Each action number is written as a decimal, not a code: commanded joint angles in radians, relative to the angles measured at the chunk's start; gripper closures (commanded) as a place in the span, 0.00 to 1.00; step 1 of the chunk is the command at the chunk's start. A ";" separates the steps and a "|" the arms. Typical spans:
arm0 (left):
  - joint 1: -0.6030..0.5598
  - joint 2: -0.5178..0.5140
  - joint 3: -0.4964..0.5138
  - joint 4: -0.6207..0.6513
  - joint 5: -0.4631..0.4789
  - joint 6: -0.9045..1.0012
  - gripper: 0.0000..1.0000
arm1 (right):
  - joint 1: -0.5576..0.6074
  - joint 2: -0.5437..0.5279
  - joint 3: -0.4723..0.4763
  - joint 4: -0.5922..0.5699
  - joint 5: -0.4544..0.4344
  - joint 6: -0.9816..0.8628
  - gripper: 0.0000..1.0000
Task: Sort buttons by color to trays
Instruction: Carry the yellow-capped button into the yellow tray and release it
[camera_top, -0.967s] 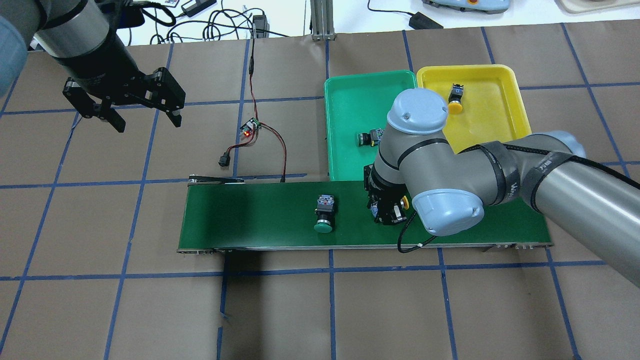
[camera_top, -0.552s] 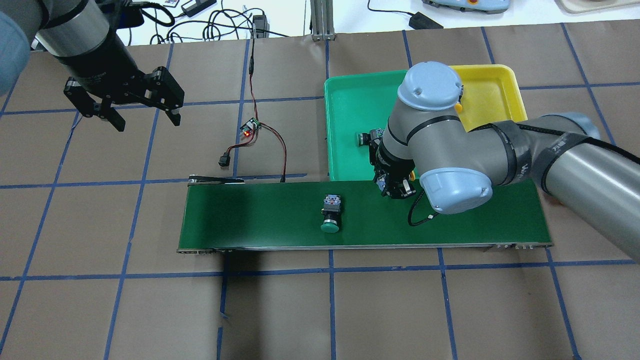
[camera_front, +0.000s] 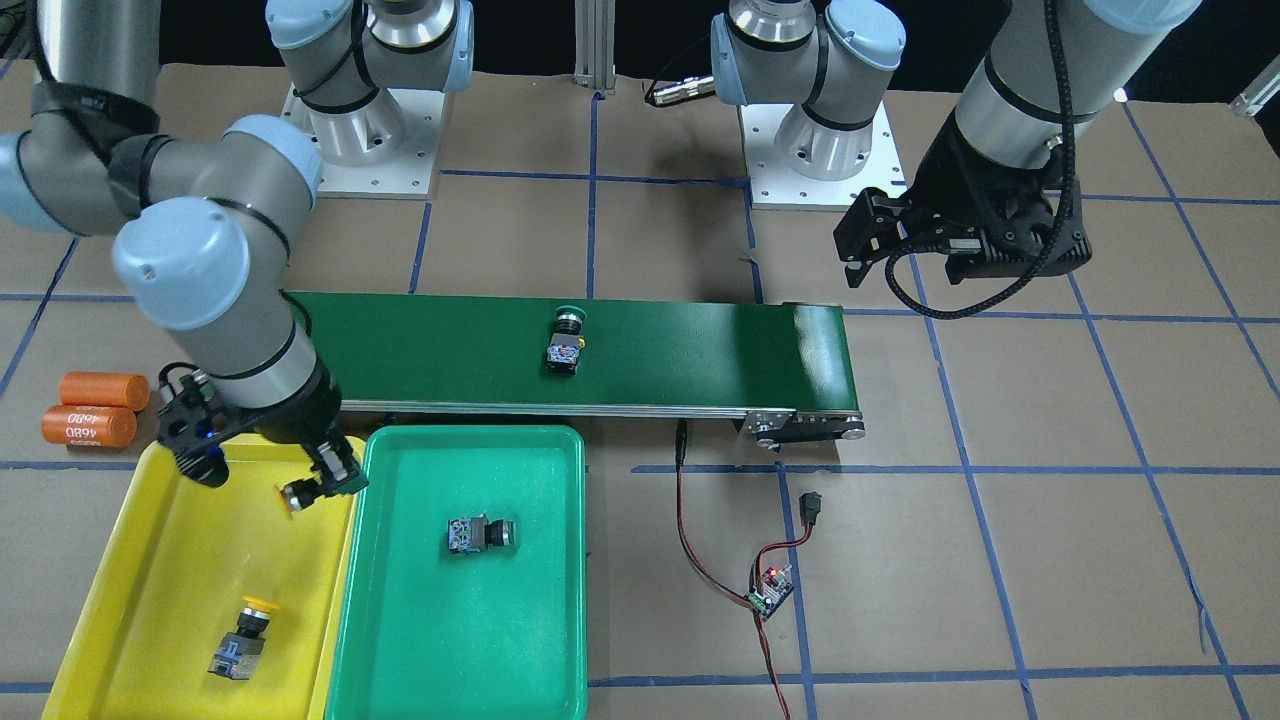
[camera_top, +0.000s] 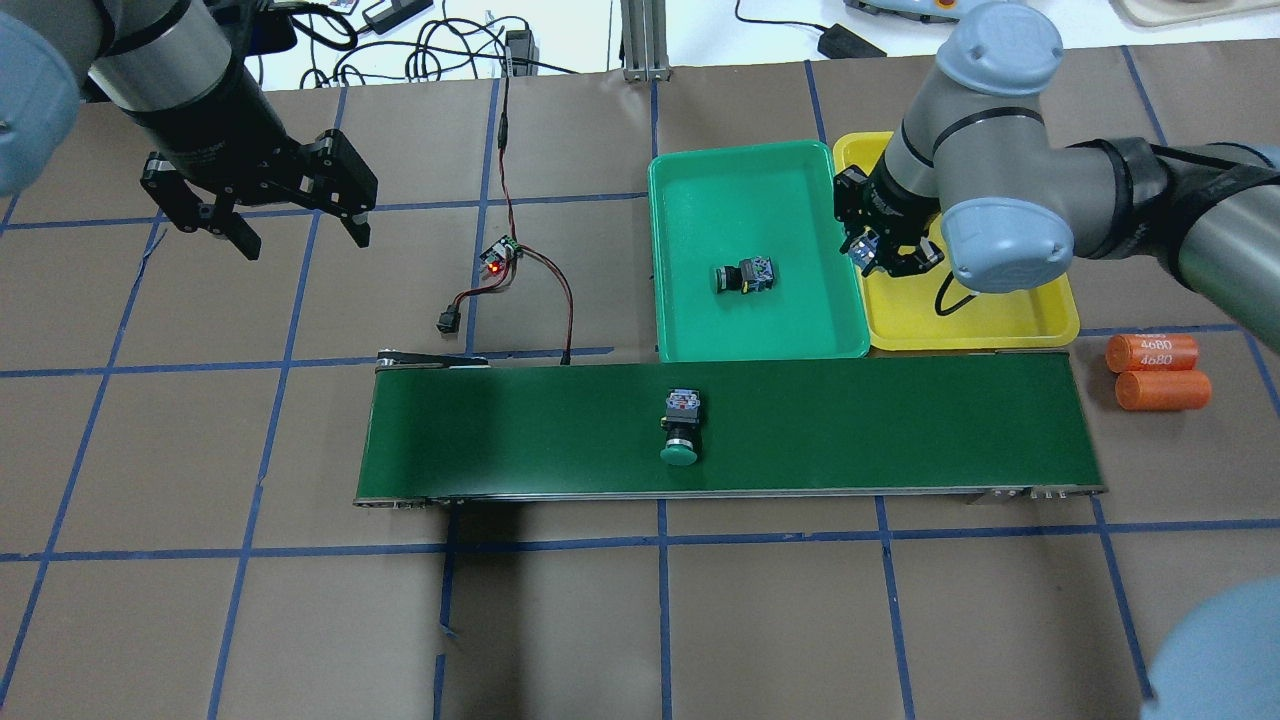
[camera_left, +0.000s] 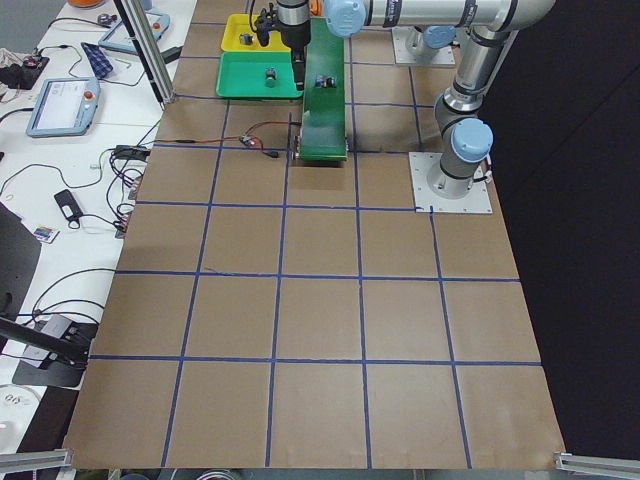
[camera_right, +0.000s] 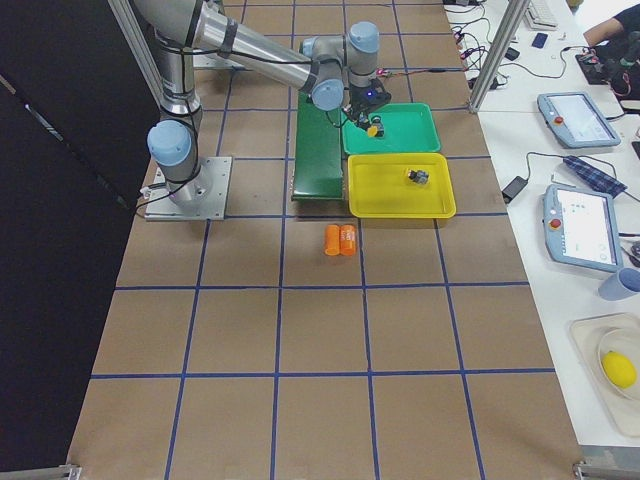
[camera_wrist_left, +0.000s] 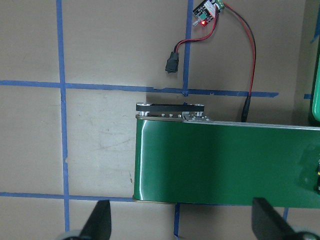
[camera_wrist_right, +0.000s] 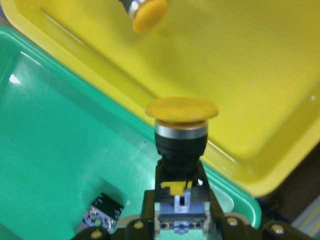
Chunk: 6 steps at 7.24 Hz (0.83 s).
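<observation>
Clamping the grey-and-blue switch block of a yellow push-button (camera_wrist_right: 181, 110) from both sides, the right fingers (camera_wrist_right: 148, 212) are closed firmly on it, and the mushroom cap points away from the wrist. This push-button hangs in the air over the seam where the two trays meet. Its cap is above the yellow tray (camera_front: 150, 530) and its block is above the rim of the teal-green tray (camera_front: 450, 640).

A second yellow push-button (camera_front: 240, 640) lies tipped over in the yellow tray, toward the end away from the belt and well apart from the held one. A green push-button (camera_front: 478, 534) lies on its side near the middle of the teal-green tray. The trays sit side by side, touching, along the edge of the dark-green conveyor belt (camera_top: 500, 430) that is farther from the robot. Another green push-button (camera_top: 682, 430) lies about midway along the belt, cap toward the robot.

Two orange cylinders marked 4680 (camera_top: 1155, 370) rest on the desk (camera_top: 200, 600) just past the belt's end on the robot's right.

The left fingers (camera_wrist_left: 98, 223) are spread wide with nothing between them. They hang above the desk beyond the belt's opposite end, near a small circuit board (camera_top: 503, 255) with a red light and red and black wires.
</observation>
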<state>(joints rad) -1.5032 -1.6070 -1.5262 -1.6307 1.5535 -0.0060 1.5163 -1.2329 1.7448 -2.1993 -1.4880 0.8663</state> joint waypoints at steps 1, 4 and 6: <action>-0.008 0.031 0.003 -0.049 -0.020 0.009 0.00 | -0.062 0.087 -0.079 -0.007 -0.006 -0.124 1.00; -0.029 0.039 -0.005 -0.055 0.019 0.081 0.00 | -0.127 0.115 -0.083 -0.011 0.020 -0.167 0.03; -0.032 0.035 -0.011 -0.055 0.071 0.087 0.00 | -0.127 0.101 -0.085 -0.004 0.025 -0.197 0.00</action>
<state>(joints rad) -1.5327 -1.5702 -1.5336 -1.6863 1.5988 0.0735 1.3911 -1.1236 1.6657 -2.2061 -1.4665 0.6904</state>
